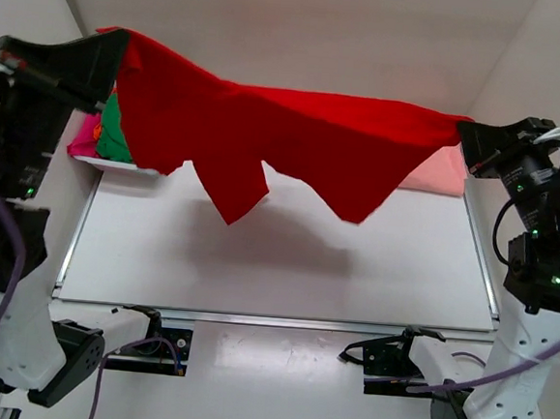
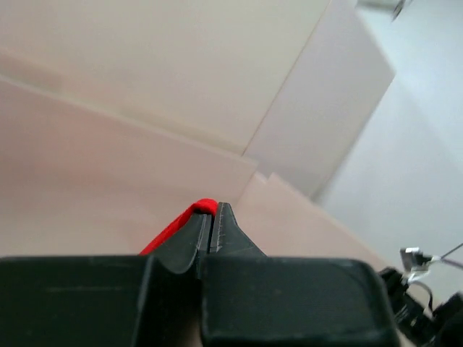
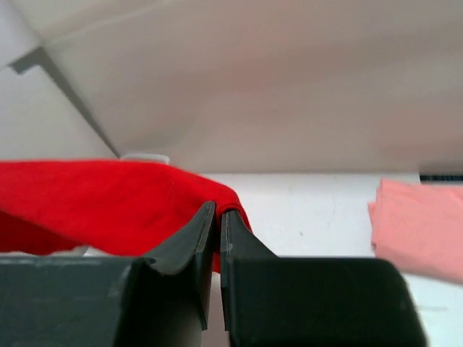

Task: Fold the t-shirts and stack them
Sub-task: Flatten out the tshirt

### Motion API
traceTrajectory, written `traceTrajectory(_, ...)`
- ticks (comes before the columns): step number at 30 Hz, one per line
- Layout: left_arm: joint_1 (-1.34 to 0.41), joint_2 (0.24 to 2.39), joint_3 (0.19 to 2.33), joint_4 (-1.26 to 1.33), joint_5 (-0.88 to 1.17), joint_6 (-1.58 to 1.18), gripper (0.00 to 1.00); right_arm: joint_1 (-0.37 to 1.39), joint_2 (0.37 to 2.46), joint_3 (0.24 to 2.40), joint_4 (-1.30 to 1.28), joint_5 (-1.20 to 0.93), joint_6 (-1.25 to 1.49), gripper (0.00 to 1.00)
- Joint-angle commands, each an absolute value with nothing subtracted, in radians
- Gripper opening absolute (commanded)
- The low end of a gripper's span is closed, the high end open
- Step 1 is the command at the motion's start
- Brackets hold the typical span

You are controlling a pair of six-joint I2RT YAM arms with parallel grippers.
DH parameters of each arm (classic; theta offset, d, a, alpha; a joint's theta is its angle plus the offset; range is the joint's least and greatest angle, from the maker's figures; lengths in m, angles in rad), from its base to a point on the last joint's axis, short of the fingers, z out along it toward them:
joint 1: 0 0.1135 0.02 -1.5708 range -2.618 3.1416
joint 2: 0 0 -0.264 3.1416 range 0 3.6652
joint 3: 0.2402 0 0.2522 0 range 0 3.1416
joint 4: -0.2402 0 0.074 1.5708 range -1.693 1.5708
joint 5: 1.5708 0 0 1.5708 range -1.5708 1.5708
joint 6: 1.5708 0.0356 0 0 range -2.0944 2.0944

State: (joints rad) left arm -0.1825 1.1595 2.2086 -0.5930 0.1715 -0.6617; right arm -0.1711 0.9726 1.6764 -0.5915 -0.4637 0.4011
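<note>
A bright red t-shirt (image 1: 286,132) hangs stretched in the air above the table between my two grippers. My left gripper (image 1: 118,46) is shut on its left corner, high at the far left; the red edge (image 2: 181,220) shows at the shut fingertips in the left wrist view. My right gripper (image 1: 468,137) is shut on its right corner at the far right; the red cloth (image 3: 108,202) spreads left of the shut fingers in the right wrist view. A folded salmon-pink t-shirt (image 1: 436,173) lies at the back right of the table, also in the right wrist view (image 3: 419,228).
A white basket (image 1: 118,166) at the back left holds green (image 1: 116,138), orange and magenta (image 1: 82,141) cloth, partly hidden by the red shirt. The white table (image 1: 276,258) lies beneath, with metal rails (image 1: 271,319) along its edges. Walls close in on both sides.
</note>
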Motion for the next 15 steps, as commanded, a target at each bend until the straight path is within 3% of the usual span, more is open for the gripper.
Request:
traceTrajectory(1,-0.328,1.163,2.272,-0.633,-0.08,-0.643,0.0,-0.15,1.008,1.781,-0.589,-0.514,0.426,0.0)
traceTrajectory(5,-0.451,1.128,2.198,-0.604,-0.221,-0.565,0.0,-0.161,1.068,1.816,-0.555,-0.56,0.445,0.0)
traceTrajectory(8,-0.358,1.21,2.221,-0.66,-0.184,-0.551,0.0,-0.152,1.155,1.812,-0.522,-0.615,0.463,0.01)
traceTrajectory(9,-0.326,1.233,2.22,-0.675,-0.154,-0.552,0.0,-0.131,1.172,1.81,-0.509,-0.595,0.453,0.0)
traceTrajectory(12,-0.053,1.31,2.122,-0.6,0.199,-0.633,0.0,-0.089,1.245,1.778,-0.492,-0.519,0.399,0.0)
traceTrajectory(15,-0.045,1.418,2.016,-0.557,0.307,-0.649,0.0,-0.072,1.354,1.775,-0.48,-0.509,0.377,0.0)
